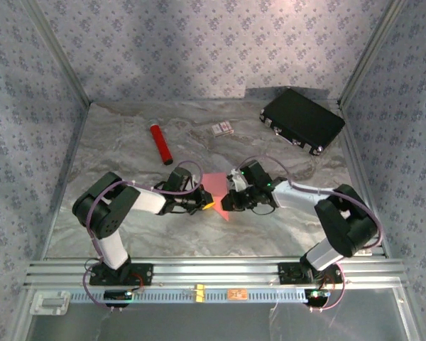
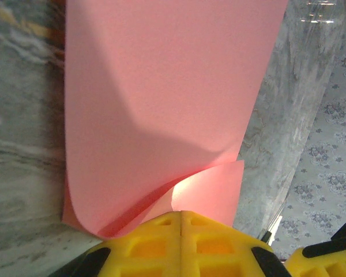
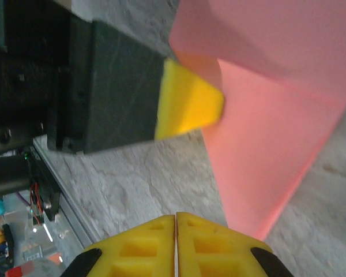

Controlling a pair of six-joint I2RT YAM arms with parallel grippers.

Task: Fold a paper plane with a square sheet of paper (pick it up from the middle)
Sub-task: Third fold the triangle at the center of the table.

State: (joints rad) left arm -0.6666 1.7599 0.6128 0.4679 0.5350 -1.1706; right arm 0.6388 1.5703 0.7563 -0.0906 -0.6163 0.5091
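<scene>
The square sheet of paper [image 1: 216, 186], pink-red, rests on the table between my two grippers. In the left wrist view the sheet [image 2: 161, 86] curls over on itself, and its lower edge runs into my left gripper [image 2: 181, 214], which is shut on it. From above, that gripper [image 1: 207, 204] sits at the sheet's left side. My right gripper [image 1: 231, 200] is at the sheet's right side. Its jaws [image 3: 176, 217] are slightly open, with nothing visible between them. The creased sheet [image 3: 277, 115] rests just to their right, and a left fingertip [image 3: 187, 104] presses on it.
A glossy red cylinder [image 1: 160, 144] lies at the back left. Behind the paper rests a small white-and-red card [image 1: 223, 128]. A black case [image 1: 302, 121] occupies the back right corner. Patterned walls enclose the marbled table [image 1: 128, 142], and a metal rail [image 1: 213, 270] runs along the near edge.
</scene>
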